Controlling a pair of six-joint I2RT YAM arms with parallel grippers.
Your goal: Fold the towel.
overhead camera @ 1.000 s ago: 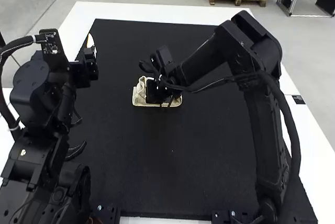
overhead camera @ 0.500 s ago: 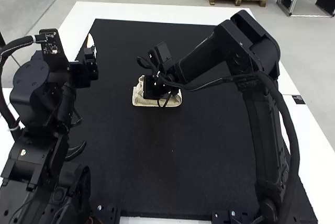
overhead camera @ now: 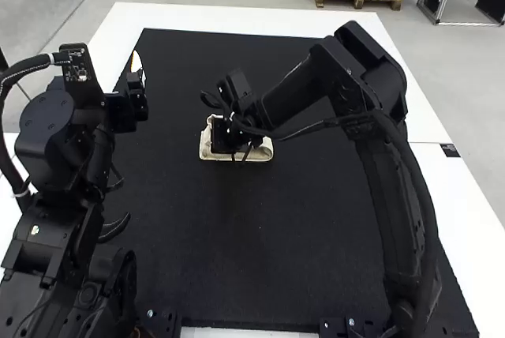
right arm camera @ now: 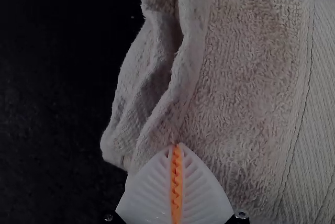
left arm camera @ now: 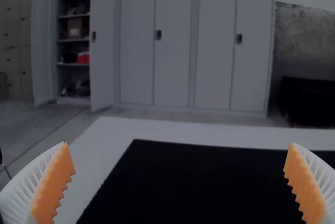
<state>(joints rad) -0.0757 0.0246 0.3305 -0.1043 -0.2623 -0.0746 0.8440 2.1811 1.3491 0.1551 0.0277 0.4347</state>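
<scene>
Black arms stand nearest on the mat [overhead camera: 260, 259], the left arm [overhead camera: 51, 140] toward eight o'clock and the right arm [overhead camera: 390, 196] toward four. Beyond, slightly to the eleven o'clock side of the mat's middle, lies the cream towel [overhead camera: 263, 151], folded into a small layered bundle, the right gripper [overhead camera: 229, 137] over it with fingers together at the terry; whether they pinch cloth, I can't tell. Farther, at ten o'clock, the left gripper [overhead camera: 136, 63] holds its fingers wide apart.

Passage runs over the black mat [overhead camera: 260, 251], near and far of the towel [overhead camera: 263, 149]; the right arm [overhead camera: 369, 85] (a bulky bridge) bars the right, the left arm [overhead camera: 55, 144] the left.
</scene>
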